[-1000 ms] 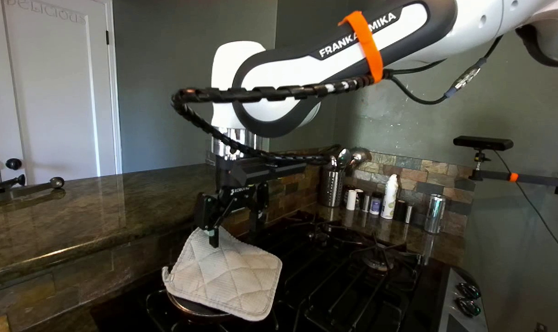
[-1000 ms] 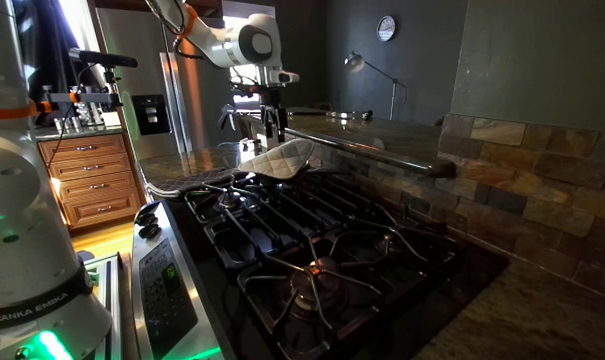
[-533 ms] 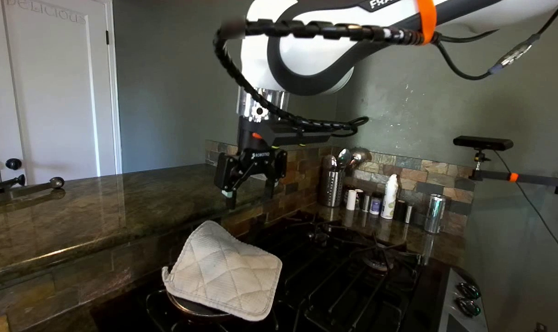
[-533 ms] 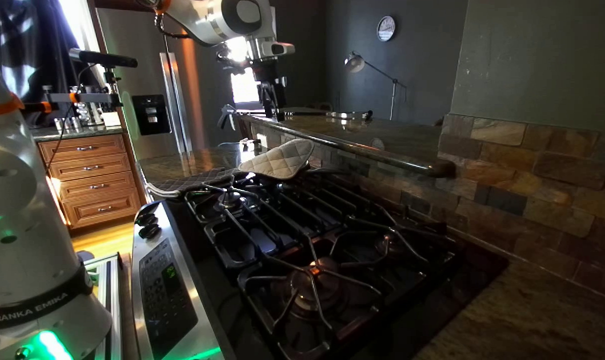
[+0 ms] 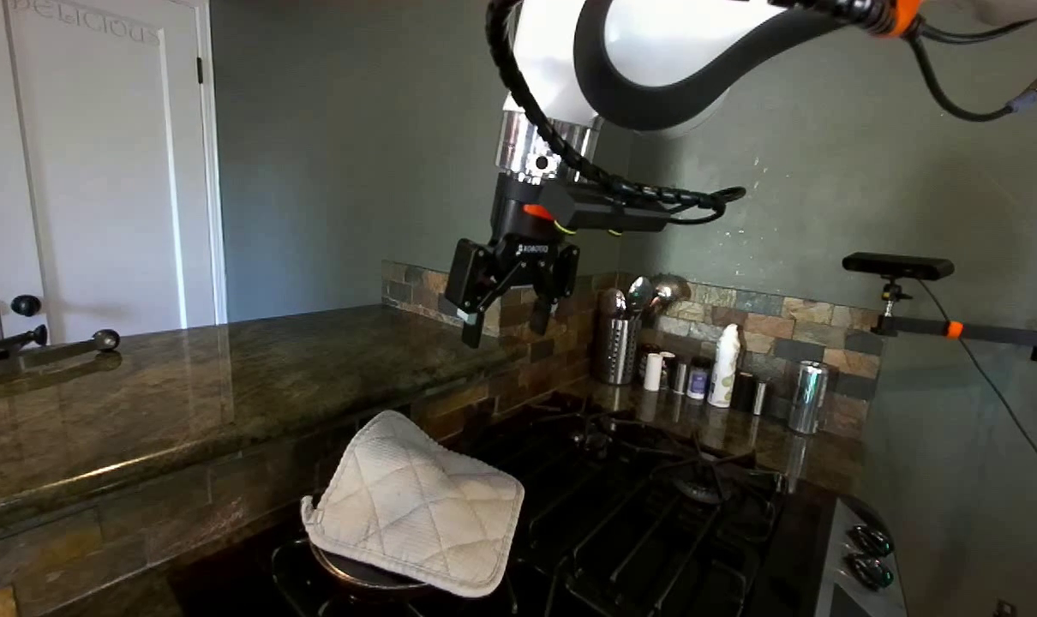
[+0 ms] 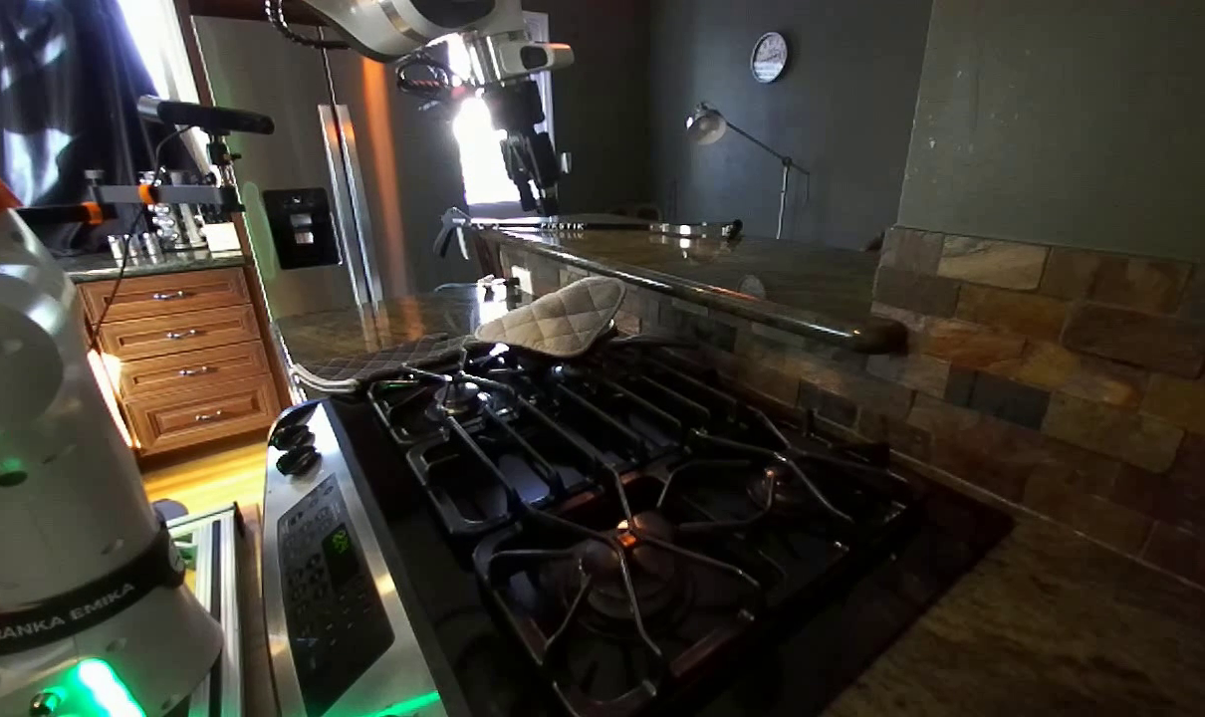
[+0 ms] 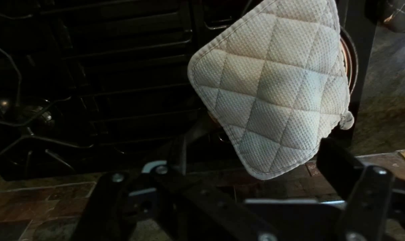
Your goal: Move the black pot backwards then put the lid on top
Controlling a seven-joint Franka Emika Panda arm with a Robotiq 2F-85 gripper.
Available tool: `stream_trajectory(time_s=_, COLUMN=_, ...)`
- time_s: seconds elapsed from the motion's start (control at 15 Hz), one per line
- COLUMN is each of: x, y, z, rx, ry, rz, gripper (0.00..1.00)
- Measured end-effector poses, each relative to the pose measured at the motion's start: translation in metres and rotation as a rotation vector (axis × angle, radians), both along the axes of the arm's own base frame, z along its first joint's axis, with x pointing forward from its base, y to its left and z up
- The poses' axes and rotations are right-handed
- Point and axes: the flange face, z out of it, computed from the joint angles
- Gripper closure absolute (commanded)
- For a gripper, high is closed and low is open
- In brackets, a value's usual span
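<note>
Jaws wide apart, the tool point(image 5: 506, 332) holds nothing. The pad point(image 5: 424, 506) lies tilted across the pot point(image 5: 362, 575), overhanging, so a bump could slide it off.

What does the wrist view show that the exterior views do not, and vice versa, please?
Only the wrist view shows the lid from nearly overhead.
Only the exterior views show the white arm; a door and a wall clock each appear in an exterior view.
All share the lid, the hand and stove grates. The black pot peeks out in the wrist view and an exterior view.
</note>
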Motion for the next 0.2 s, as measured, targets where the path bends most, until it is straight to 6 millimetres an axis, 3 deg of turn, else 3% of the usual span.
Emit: stream_trajectory(time_s=0.2, x=0.0017, y=0.0007, z=-0.0034, rx=-0.001, ry=0.007, rz=0.001, gripper=0.00)
